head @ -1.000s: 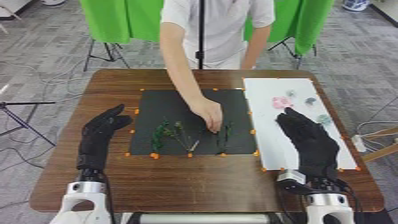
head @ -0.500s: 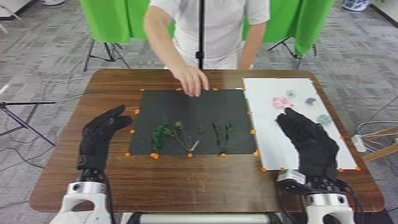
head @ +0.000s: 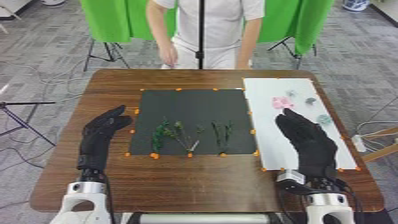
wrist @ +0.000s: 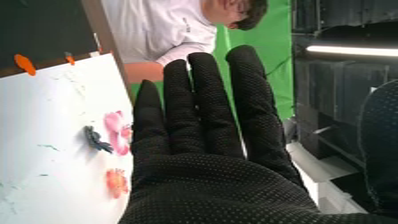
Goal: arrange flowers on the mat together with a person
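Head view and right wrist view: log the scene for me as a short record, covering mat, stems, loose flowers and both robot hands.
mat: black, on the brown table, orange pieces along its edges
stems: green stems lying on the mat's near half
flower supply: white sheet right of the mat, with a pink flower and a dark one
left robot hand: left of the mat, open
right robot hand: over the white sheet, open, empty

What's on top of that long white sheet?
On the long white sheet lie a pink flower, an orange flower and grey-green pieces. The black-gloved right hand covers part, so more may be hidden.
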